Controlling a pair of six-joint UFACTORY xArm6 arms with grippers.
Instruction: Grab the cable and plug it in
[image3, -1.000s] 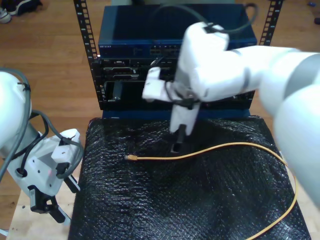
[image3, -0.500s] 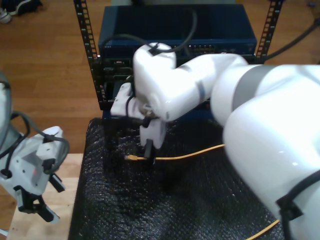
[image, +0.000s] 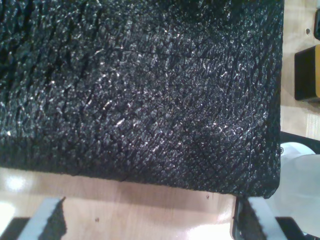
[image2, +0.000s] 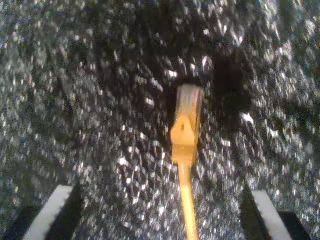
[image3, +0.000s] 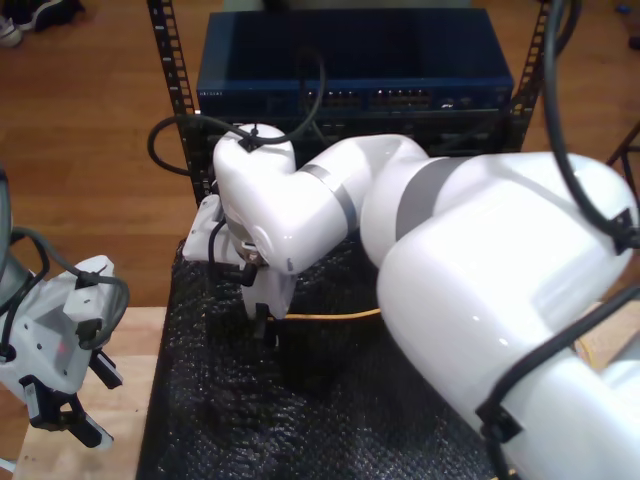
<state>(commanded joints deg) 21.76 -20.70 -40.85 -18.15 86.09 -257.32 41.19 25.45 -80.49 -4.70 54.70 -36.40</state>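
Two grippers are showing: second gripper (image2: 160, 212) is standing wide open and empty, jaws straddling the one cable (image2: 185, 150), whose plug is lying on the mat (image2: 75, 100). Closing off-centre risks nudging the plug askew. First gripper (image: 145, 220), open and empty, is hovering beside the mat edge.

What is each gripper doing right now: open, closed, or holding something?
My first gripper: open, holding nothing.
My second gripper: open, the cable lying between its jaws, ungripped.
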